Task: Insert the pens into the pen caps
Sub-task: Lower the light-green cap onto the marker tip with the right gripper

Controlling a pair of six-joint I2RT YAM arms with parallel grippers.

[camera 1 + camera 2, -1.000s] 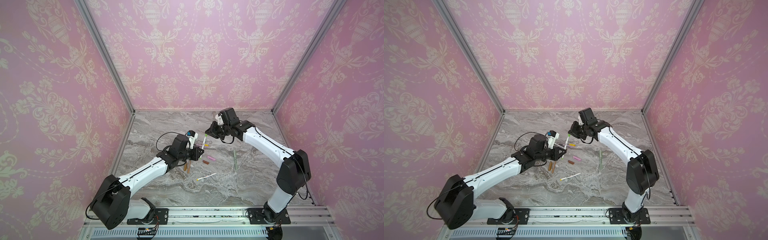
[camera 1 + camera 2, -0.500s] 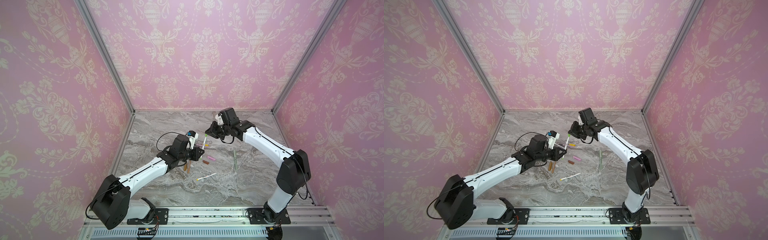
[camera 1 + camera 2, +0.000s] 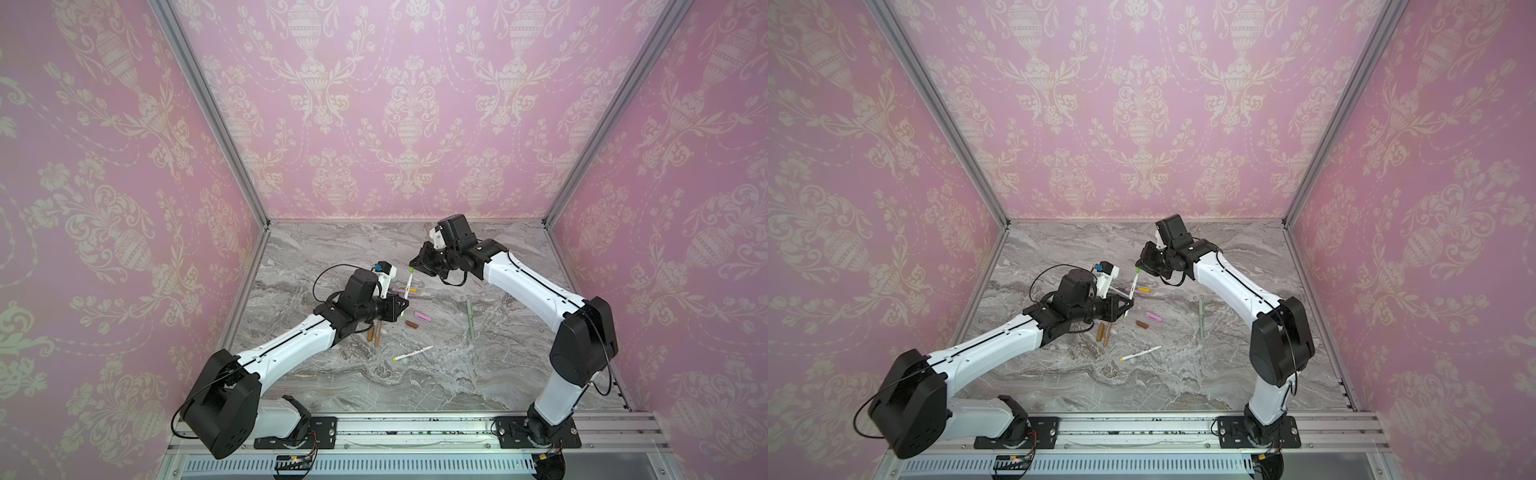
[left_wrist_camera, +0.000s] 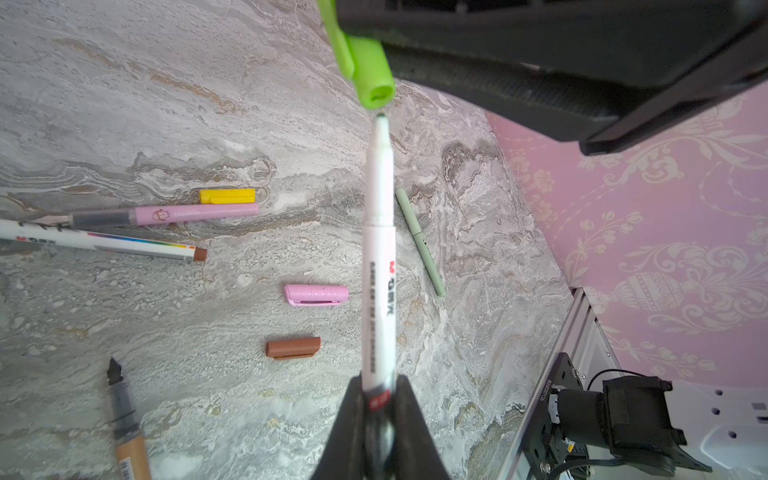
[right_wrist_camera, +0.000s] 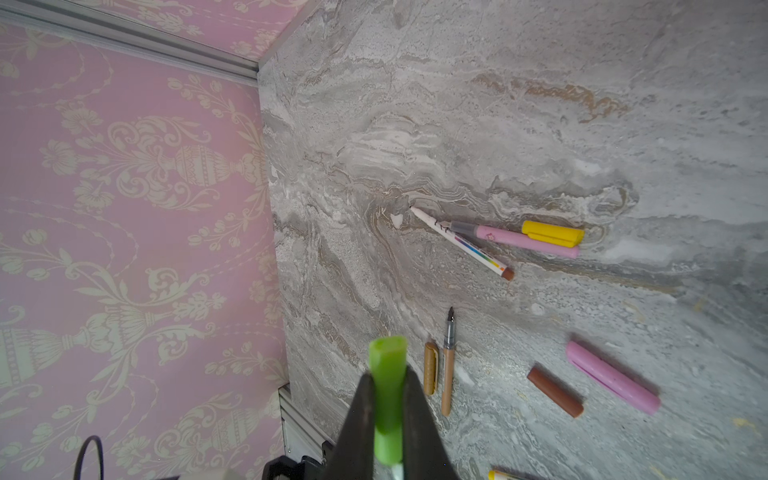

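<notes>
the pink pen [image 4: 195, 214] reads "vivacious".

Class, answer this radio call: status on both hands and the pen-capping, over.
Left hand shut on white pen. Right hand shut on green cap. Pen tip just short of cap mouth, not inserted. Nothing between them.

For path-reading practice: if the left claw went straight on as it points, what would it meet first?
Probably the green cap in the right claw: the white pen in the left claw ends just short of its mouth, though depth is unclear.
</notes>
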